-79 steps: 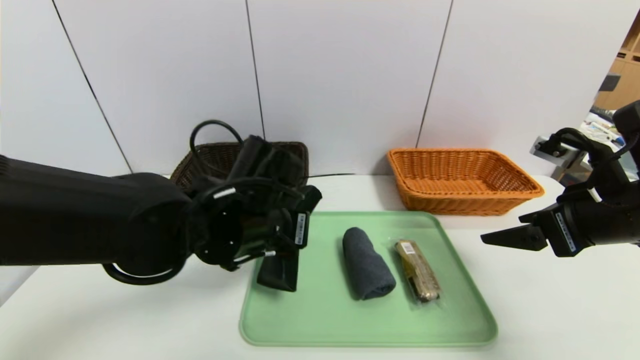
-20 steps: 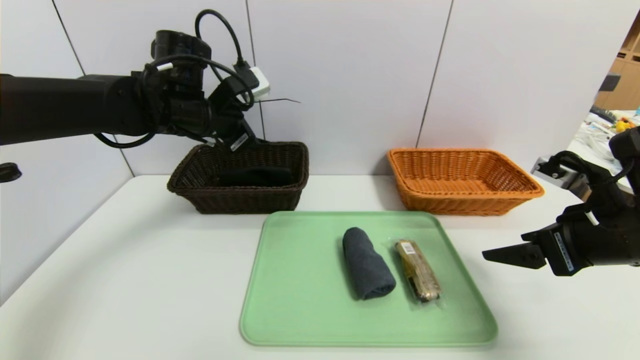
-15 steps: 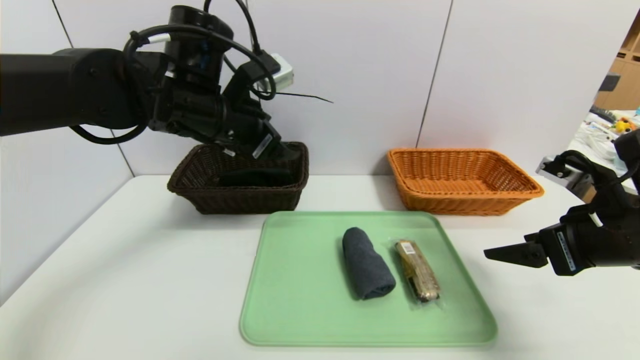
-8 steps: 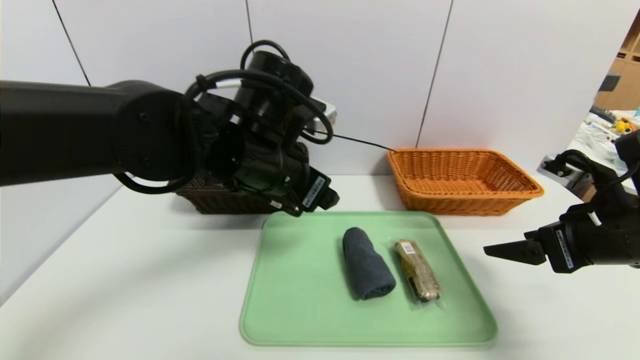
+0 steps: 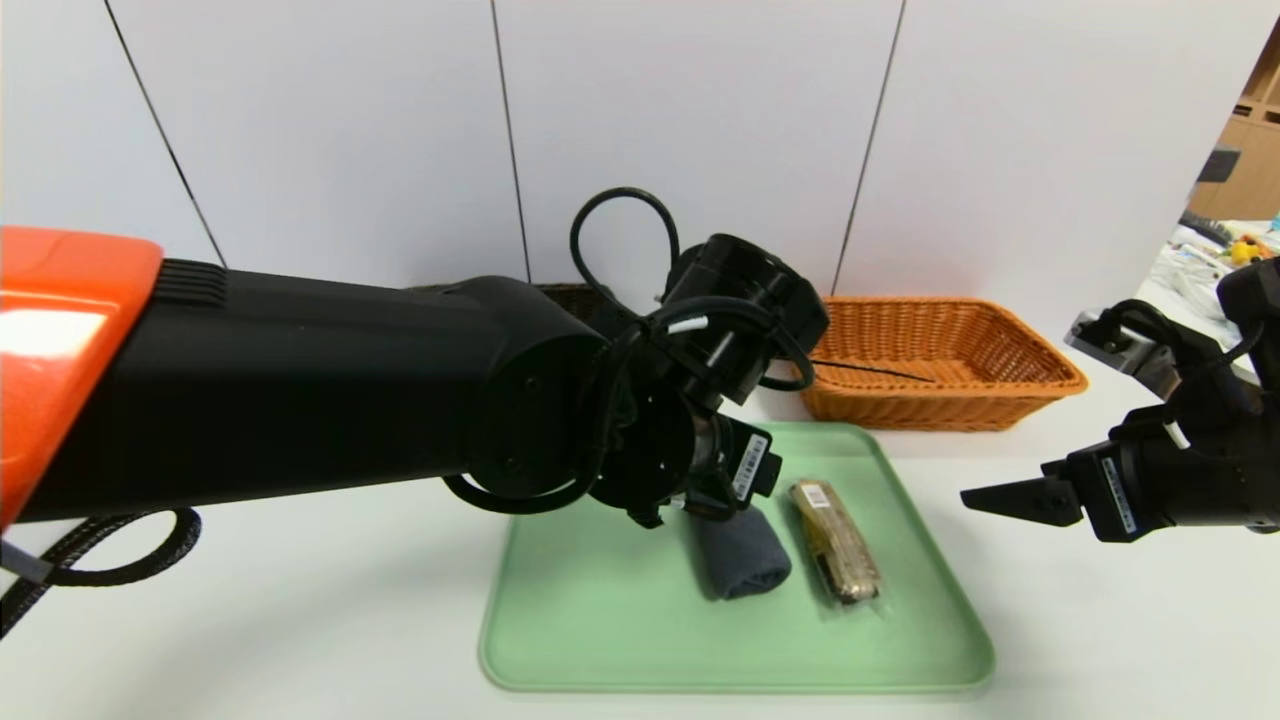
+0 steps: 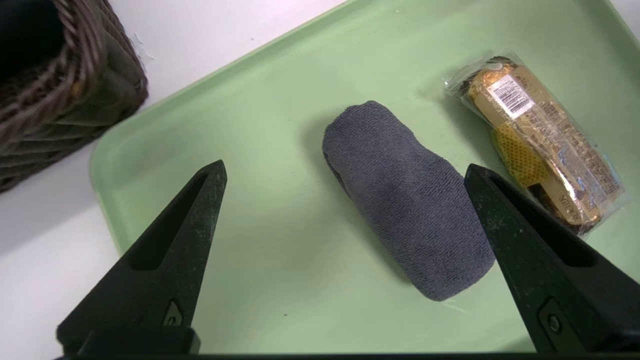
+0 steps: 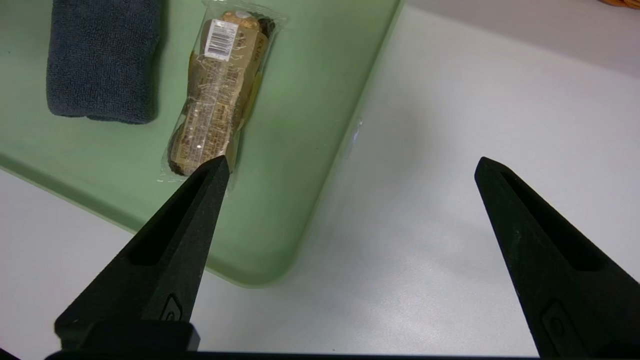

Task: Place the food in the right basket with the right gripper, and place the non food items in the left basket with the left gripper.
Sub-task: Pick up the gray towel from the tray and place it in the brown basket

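The left gripper [image 6: 345, 172], a black arm with looping cables and an orange upper segment, reaches across from nine o'clock of the head view and hangs above the pale green plastic tray [image 5: 620, 620]. Its two pointed black fingers [image 6: 175, 240] are spread as wide as they go and pinch nothing; in the left wrist view they straddle the rolled grey terry cloth [image 6: 405, 200] without touching it.

Behind the arm, at about eleven o'clock from the tray, a sliver of the left basket [image 5: 565, 295], dark brown woven wicker, shows past the wrist; its corner [image 6: 55, 95] appears in the left wrist view just off the tray.

The cloth lies near the tray's centre. Just beside it, at its three o'clock, lies the food [image 5: 835, 540], a golden-brown snack bar in clear wrap with a white barcode label, parallel to the roll.

At one o'clock from the tray stands the right basket [image 5: 1020, 385], orange-tan woven wicker with a flared rim.

At three o'clock of the tray the right gripper [image 7: 350, 172] hovers over the white table [image 5: 1100, 620], its pointed fingers [image 7: 165, 260] spread fully and holding nothing.
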Controlling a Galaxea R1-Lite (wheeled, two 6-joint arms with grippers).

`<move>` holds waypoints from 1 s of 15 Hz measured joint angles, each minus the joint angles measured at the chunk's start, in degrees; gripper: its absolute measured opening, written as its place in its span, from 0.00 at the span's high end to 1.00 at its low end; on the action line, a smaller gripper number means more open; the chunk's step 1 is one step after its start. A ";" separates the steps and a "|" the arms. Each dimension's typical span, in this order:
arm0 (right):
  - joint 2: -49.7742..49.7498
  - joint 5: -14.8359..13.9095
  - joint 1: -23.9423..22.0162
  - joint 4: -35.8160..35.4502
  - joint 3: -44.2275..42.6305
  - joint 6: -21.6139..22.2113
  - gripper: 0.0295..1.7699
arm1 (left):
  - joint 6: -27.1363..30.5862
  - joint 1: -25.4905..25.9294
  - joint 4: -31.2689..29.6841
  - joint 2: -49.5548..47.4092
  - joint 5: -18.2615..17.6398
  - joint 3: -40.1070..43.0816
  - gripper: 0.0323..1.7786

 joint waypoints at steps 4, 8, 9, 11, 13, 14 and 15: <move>0.44 0.07 -0.30 -0.01 0.10 0.00 0.04 | -5.05 -1.32 0.00 3.21 2.40 -0.68 0.05; 0.49 0.09 -0.68 -0.04 0.52 0.00 0.04 | -9.37 -1.68 0.06 7.08 4.22 -1.54 0.05; 0.49 0.09 -0.68 -0.04 0.54 0.02 0.04 | -10.33 -1.68 0.09 8.06 4.25 -2.00 0.05; 0.49 0.09 -0.74 -0.04 0.56 0.00 0.04 | -11.24 -1.73 0.12 9.29 4.24 -2.36 0.05; 0.49 0.07 -0.83 -0.01 0.63 -0.01 0.04 | -12.12 -1.71 0.15 10.23 4.24 -2.45 0.05; 0.49 0.11 -0.83 -0.09 0.76 0.00 0.04 | -12.65 -1.73 0.15 10.70 4.25 -2.47 0.05; 0.49 0.18 -0.83 -0.09 0.84 -0.01 0.04 | -13.07 -1.73 0.12 11.08 4.24 -2.47 0.05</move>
